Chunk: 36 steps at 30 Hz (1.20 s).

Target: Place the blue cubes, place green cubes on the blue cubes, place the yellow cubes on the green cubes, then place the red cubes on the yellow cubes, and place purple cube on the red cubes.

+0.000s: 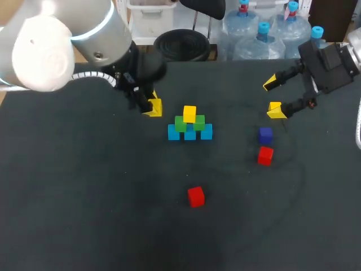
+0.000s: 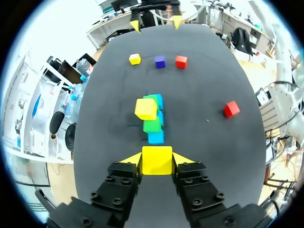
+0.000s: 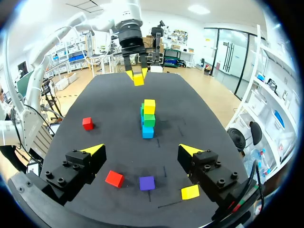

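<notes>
White-and-silver left arm (image 1: 56, 39); black, bolt-studded right claw (image 3: 141, 149) with yellow wedge fingertips (image 3: 93, 149).

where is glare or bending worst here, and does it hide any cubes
Head view: the left arm's white shell glares bright, but the stack reads clearly. Left wrist view: the table bows at its edges; the yellow cube in the left gripper is plain. Right wrist view: same bowing, faint shadows, purple cube clear.
</notes>
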Available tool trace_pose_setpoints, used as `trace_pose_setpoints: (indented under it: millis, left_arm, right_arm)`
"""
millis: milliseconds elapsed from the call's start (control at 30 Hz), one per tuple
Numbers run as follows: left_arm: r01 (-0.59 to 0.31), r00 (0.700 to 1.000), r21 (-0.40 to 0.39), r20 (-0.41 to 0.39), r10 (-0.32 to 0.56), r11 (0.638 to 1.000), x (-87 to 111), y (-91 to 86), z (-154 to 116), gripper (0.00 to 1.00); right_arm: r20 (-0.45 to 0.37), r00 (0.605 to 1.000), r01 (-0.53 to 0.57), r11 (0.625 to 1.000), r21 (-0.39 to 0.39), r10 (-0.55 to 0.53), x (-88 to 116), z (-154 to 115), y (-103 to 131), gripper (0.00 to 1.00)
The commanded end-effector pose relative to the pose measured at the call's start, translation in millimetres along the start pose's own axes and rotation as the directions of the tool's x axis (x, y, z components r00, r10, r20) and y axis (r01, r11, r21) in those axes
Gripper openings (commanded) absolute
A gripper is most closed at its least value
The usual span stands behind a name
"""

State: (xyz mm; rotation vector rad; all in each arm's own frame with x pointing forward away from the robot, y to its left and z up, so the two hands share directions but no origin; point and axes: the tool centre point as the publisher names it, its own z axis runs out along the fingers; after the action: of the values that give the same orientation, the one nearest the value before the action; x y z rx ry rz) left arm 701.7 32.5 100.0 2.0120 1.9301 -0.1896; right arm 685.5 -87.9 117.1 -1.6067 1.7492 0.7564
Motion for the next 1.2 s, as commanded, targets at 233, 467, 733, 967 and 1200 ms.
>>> trace_pose_setpoints:
  millis: [233, 467, 733, 967, 1200]
  left_arm:
    - [-0.016, 1.0, 0.072, -0.007, 0.016, 0.997, -8.2, 26.5, 27, 0.0]
    - [-0.032, 0.999, 0.09, -0.011, 0.033, 0.995, -18.0, 32.1, 36, 0.0]
    - [-0.027, 1.0, 0.108, -0.003, 0.028, 0.994, -24.8, 31.4, 42, 0.0]
    - [-0.006, 1.0, 0.116, 0.005, 0.005, 0.993, -26.7, 28.4, 44, 0.0]
    - [0.004, 1.0, 0.126, 0.007, -0.005, 0.992, -28.8, 24.3, 49, 0.0]
  right_arm:
    - [0.002, 1.0, 0.001, 1.0, 0.0, -0.001, 0, 1, 0, 1.0]
    - [0.002, 1.0, 0.001, 1.0, 0.0, -0.001, 0, 1, 0, 1.0]
    - [0.002, 1.0, 0.001, 1.0, 0.0, -0.001, 0, 1, 0, 1.0]
    - [0.002, 1.0, 0.001, 1.0, 0.0, -0.001, 0, 1, 0, 1.0]
    - [0.002, 1.0, 0.001, 1.0, 0.0, -0.001, 0, 1, 0, 1.0]
